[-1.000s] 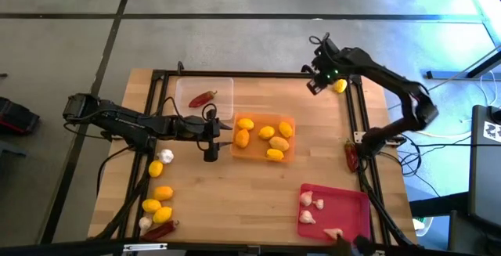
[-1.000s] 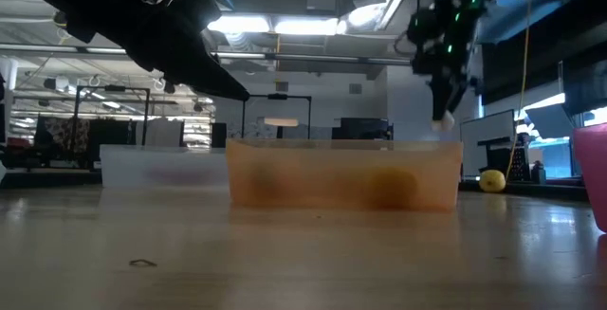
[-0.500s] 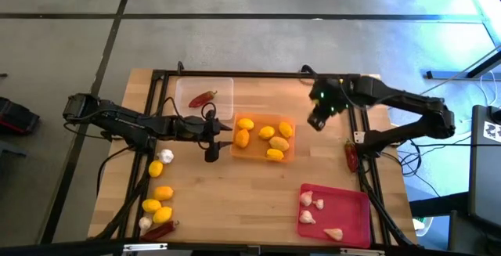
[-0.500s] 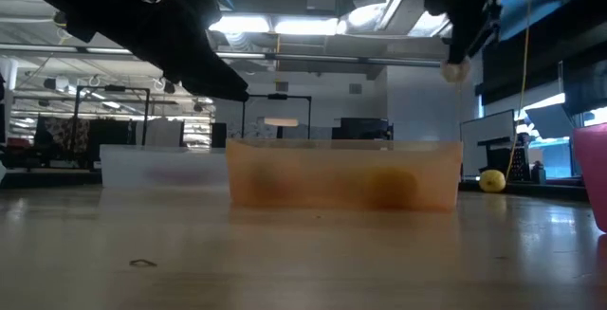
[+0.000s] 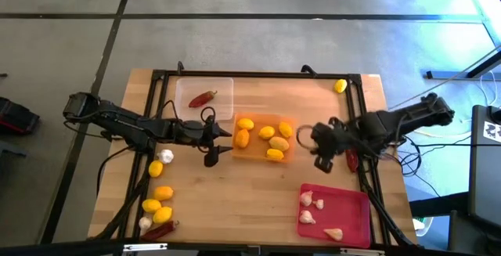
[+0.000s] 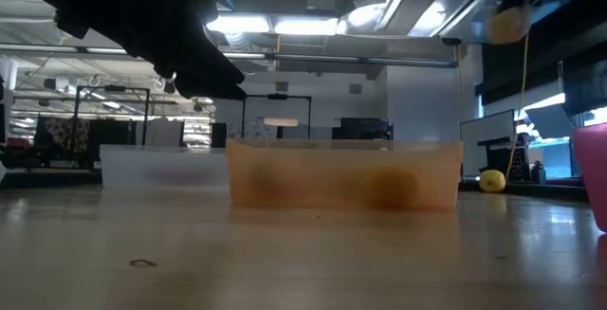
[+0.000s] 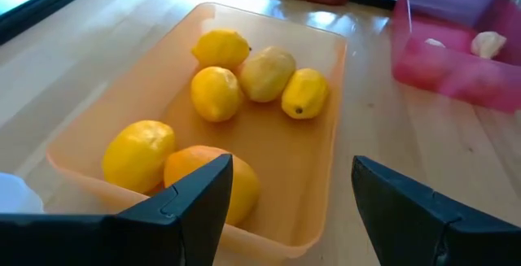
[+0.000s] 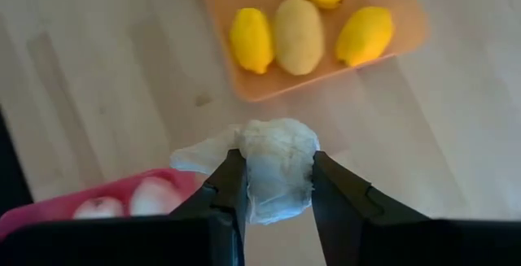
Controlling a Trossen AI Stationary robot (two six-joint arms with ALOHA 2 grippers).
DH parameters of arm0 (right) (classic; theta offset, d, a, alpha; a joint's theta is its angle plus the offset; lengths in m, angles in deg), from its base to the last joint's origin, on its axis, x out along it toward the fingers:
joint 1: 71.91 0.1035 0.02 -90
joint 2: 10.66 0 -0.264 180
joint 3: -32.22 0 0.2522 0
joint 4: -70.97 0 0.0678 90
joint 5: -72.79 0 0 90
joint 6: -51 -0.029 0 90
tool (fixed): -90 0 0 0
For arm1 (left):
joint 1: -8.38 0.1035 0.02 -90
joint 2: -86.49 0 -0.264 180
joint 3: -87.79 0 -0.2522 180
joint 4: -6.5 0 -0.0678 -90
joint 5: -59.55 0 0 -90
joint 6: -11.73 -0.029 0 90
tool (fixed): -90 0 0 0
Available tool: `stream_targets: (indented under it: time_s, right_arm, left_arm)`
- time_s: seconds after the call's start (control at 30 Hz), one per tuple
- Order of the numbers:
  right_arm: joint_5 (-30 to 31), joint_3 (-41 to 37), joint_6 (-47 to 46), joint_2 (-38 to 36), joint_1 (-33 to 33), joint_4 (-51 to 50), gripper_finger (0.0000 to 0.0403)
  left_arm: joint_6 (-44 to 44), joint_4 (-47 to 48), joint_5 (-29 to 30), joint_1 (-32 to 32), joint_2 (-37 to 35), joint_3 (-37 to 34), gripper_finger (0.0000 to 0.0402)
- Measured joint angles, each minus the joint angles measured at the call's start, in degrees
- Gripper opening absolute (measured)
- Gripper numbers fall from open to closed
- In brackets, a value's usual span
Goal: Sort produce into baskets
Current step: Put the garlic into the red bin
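Note:
My right gripper (image 5: pixel 321 150) hangs over the bare table between the orange basket (image 5: pixel 233 156) and the red-pink basket (image 5: pixel 348 209), shut on a whitish garlic bulb (image 8: pixel 277 164). The orange basket holds several yellow lemons (image 7: pixel 216 91). The red-pink basket holds several garlic bulbs (image 5: pixel 308 217). A dark red chili (image 5: pixel 202 98) lies in the clear basket (image 5: pixel 223 84). My left gripper (image 7: pixel 293 164) stands open just left of the orange basket, pointing at it, with nothing between its fingers. My right gripper pinches the garlic bulb by two opposite sides (image 8: pixel 244 168) between its two fingers. The fingers (image 8: pixel 338 197) come from above, slanting down. The bulb is lifted clear of the table, and a papery flap of skin (image 8: pixel 195 156) sticks out to one side.
Loose lemons (image 5: pixel 163 192), garlic (image 5: pixel 166 156) and a chili (image 5: pixel 160 230) lie along the table's near left. One lemon (image 5: pixel 340 86) sits at the far right corner and a chili (image 5: pixel 351 158) at the right edge. Bare wood lies between the baskets.
My right gripper has swung fast from the table's far right corner toward the near edge and the middle, rising and rolling, with the garlic bulb held throughout. The lemon at that corner stays put. My left gripper has rolled a little where it stands.

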Motion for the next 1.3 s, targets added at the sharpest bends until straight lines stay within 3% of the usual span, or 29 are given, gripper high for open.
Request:
stream_targets:
  time_s: [0.3,0.57,0.73,1.13,1.3]
  right_arm:
    - [1.4,-2.2,-13.7,1.6,16.5,4.2,0.0097]
    - [-1.4,-8.6,-22.6,6.0,24.5,11.9,0.0097]
    - [-7.7,-10.7,-26.8,10.2,26.8,13.4,0.0097]
    - [-8.0,-11.0,-27.3,19.4,27.8,14.7,0.0097]
    - [-10.9,-11.1,-27.3,21.1,27.1,14.4,0.0106]
  left_arm:
    - [-0.1,0.0,1.0,0.0,0.0,0.0,0.0246]
    - [-0.3,-0.3,1.4,0.0,0.0,0.0,0.0246]
    - [-0.4,-0.3,3.2,0.0,0.0,0.0,0.0246]
    - [-0.5,-0.3,3.7,0.0,0.0,0.0,0.0246]
    - [-0.5,-0.4,3.8,0.0,0.0,0.0,0.0246]
